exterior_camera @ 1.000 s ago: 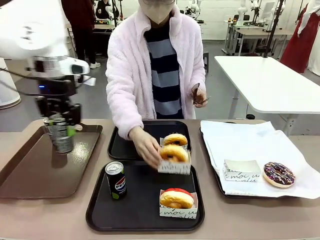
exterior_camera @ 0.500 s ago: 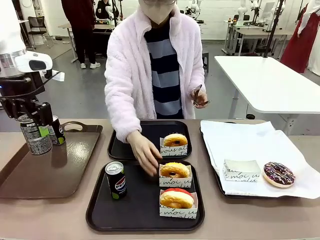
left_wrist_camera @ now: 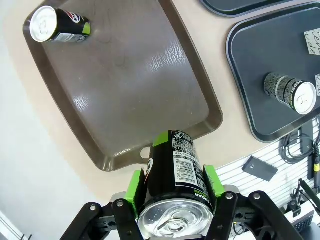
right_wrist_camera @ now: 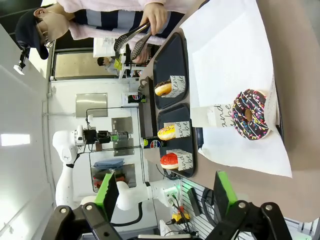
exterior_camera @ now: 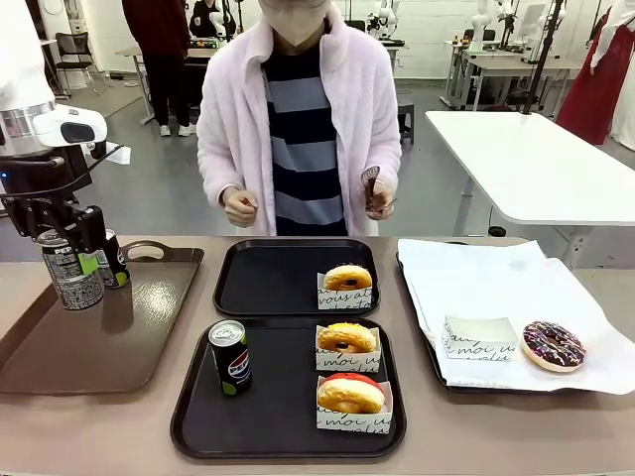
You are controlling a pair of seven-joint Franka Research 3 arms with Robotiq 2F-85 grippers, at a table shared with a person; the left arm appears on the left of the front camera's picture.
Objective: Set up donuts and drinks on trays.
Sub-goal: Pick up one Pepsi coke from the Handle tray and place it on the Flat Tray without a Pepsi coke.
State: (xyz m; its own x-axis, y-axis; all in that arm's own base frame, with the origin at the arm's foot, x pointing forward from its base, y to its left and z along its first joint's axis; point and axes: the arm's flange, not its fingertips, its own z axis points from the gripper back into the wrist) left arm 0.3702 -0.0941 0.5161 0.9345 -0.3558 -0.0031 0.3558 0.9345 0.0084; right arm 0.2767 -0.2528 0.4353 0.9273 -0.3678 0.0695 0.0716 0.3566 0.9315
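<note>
Black soda can (exterior_camera: 69, 278) sits clamped upright in your L hand (exterior_camera: 67, 248), green pads pressed on both sides, held in the air above the glossy brown tray (exterior_camera: 99, 337). The L wrist view puts it over the tray's handle end. A 2nd can (exterior_camera: 114, 260) stands in that tray's far L corner. Your R hand (right_wrist_camera: 165, 195) hangs w/ fingers wide apart, nothing between them.

Mid-bench (exterior_camera: 496, 436), the near black tray (exterior_camera: 278, 426) carries a 3rd can (exterior_camera: 230, 357) on its L side, plus a yellow-glazed donut (exterior_camera: 346, 339) and a red-glazed donut (exterior_camera: 349, 394), both sleeved. The far black tray (exterior_camera: 268, 283), just behind, has a choc-glazed donut (exterior_camera: 347, 278) on its R side.

At R, the paper-lined tray (exterior_camera: 433, 369) holds a choc sprinkled donut (exterior_camera: 554, 345) and an empty sleeve (exterior_camera: 479, 337). A person across the bench holds tongs (exterior_camera: 369, 183).
</note>
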